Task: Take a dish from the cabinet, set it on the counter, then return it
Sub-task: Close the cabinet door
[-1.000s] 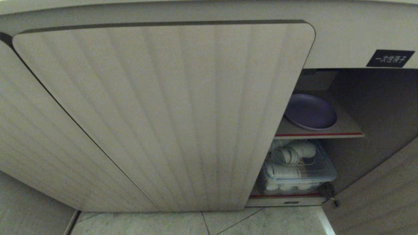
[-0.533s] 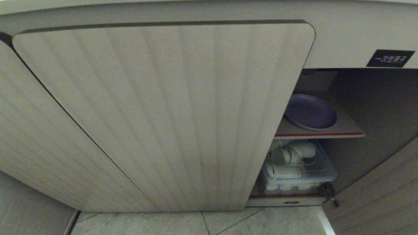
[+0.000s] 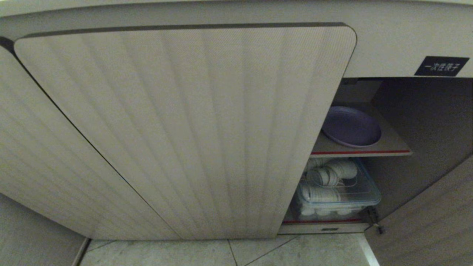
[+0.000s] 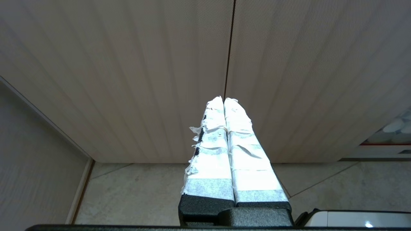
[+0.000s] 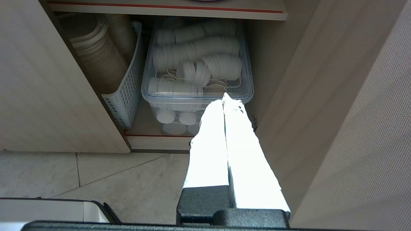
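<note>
Beige ribbed cabinet [image 3: 184,129] fills the head view; at three o'clock the dish [image 3: 351,126] lies flat on the inner shelf [image 3: 391,146]. It looks light, stiff, slick: pinch its near rim. Left gripper [image 4: 223,100] and right gripper [image 5: 223,96] hang low, jaws pressed together, empty.

Cabinet [image 3: 184,129], right compartment: the dish [image 3: 351,126] lies on the inner shelf [image 3: 391,147]. Directly below the shelf, a lidded tub [image 3: 369,195] holds stacked cups [image 3: 325,177]. Label [image 3: 441,66] above the opening.
</note>
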`<state>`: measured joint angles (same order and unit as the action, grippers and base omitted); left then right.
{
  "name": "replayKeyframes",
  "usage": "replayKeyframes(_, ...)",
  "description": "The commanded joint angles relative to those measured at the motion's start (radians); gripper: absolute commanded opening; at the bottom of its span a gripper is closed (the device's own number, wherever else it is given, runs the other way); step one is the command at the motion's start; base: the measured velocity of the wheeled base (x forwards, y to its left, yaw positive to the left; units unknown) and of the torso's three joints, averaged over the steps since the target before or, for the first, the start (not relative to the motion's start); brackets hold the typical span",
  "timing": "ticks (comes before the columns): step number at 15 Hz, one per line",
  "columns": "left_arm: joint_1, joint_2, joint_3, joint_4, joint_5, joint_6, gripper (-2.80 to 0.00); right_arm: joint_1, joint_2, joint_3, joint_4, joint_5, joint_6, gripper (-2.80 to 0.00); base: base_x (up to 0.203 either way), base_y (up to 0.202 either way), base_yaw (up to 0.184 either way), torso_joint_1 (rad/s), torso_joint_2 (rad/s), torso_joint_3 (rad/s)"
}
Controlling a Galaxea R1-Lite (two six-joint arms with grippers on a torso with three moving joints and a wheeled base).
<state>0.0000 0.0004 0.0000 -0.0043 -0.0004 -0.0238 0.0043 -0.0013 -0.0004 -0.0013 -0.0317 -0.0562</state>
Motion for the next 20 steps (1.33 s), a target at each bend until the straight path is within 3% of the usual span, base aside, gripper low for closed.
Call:
replayKeyframes(1, 0.000, 0.000, 0.000, 0.000, 0.000, -0.001, -2.80, 0.000, 0.001, 0.000, 0.000, -0.001, -0.003, -2.80, 0.000, 0.000, 0.000, 0.000, 0.00, 0.000)
replayKeyframes(13, 0.000, 0.000, 0.000, 0.000, -0.001, -0.001, -2.80, 0.000, 0.001, 0.000, 0.000, 0.001, 0.002, -2.80, 0.000, 0.000, 0.000, 0.000, 0.00, 0.000)
replayKeyframes(20, 0.000, 0.000, 0.000, 0.000, 0.000, -0.001, -2.80, 0.000, 0.001, -0.001, -0.002, -0.001, 0.012, -2.80, -0.176, 0.000, 0.000, 0.002, 0.00, 0.002)
